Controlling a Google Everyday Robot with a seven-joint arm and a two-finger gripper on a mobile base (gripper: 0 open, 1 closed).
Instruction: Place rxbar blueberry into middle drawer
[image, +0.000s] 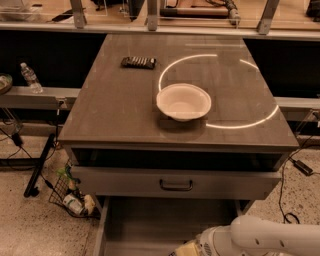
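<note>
The middle drawer (150, 225) is pulled open at the bottom of the view, and its plain grey floor and left wall show. My white arm (265, 240) reaches in from the lower right over the drawer. My gripper (183, 249) sits at the bottom edge above the drawer's front part, with only its pale yellowish base showing. The rxbar blueberry is hidden or out of view.
A white bowl (183, 101) stands on the grey cabinet top (115, 105). A dark bar with pale lettering (138, 62) lies at the back left. A drawer front with a black handle (176, 184) sits just above the open drawer. Cables and a small wire basket (67, 192) lie on the floor at the left.
</note>
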